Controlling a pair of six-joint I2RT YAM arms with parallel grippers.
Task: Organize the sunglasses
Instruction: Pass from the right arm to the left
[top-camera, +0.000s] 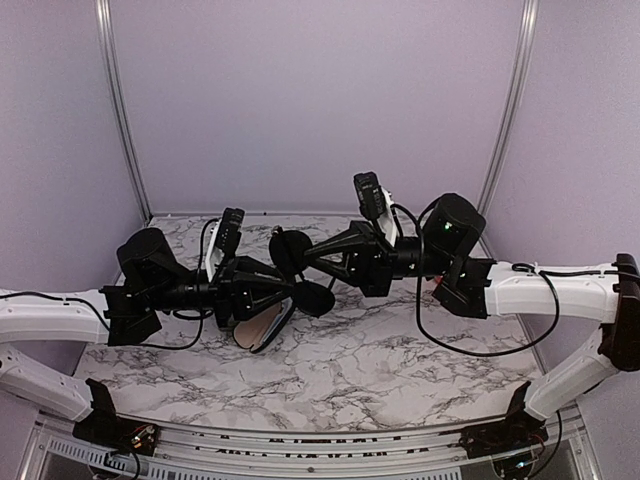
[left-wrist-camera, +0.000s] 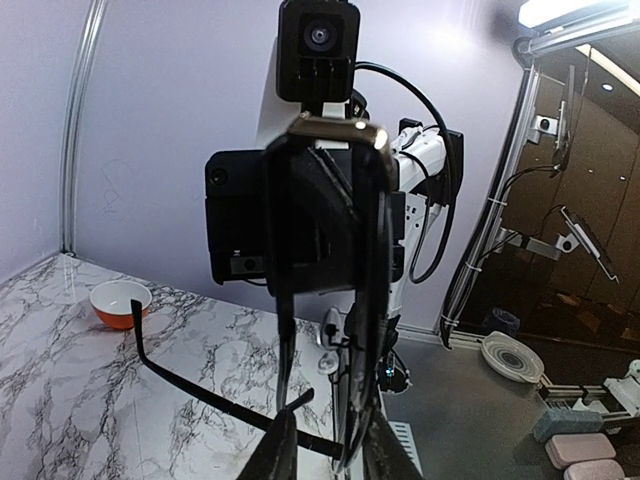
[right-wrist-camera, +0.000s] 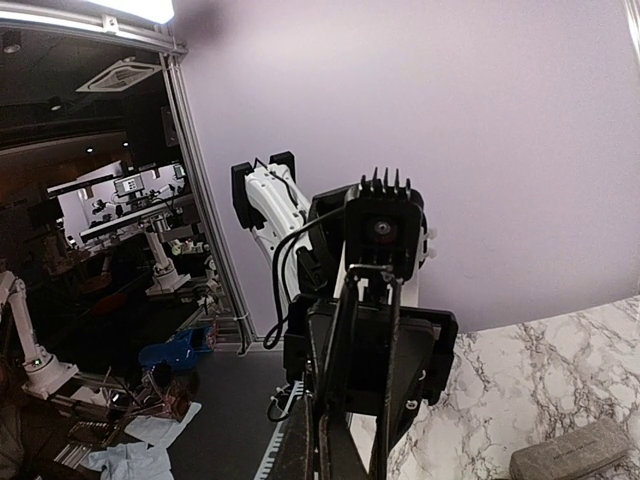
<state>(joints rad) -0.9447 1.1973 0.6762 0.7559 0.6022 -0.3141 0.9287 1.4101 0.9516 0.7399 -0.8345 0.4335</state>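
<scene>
Sunglasses, raised above the marble table with one temple trailing toward 1 o'clock, sit within the left gripper, clamping indeterminate, while the right gripper, jaws together, opposes from 3 o'clock, presumably for folding.

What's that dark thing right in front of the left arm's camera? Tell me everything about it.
A pair of sunglasses, thin black frame, seen almost edge-on and standing upright, the top rim glinting. One long slender side arm swings out leftward, clear above the marble table. The fingers of the left claw flank its lower end; whether they grip it cannot be told.
</scene>
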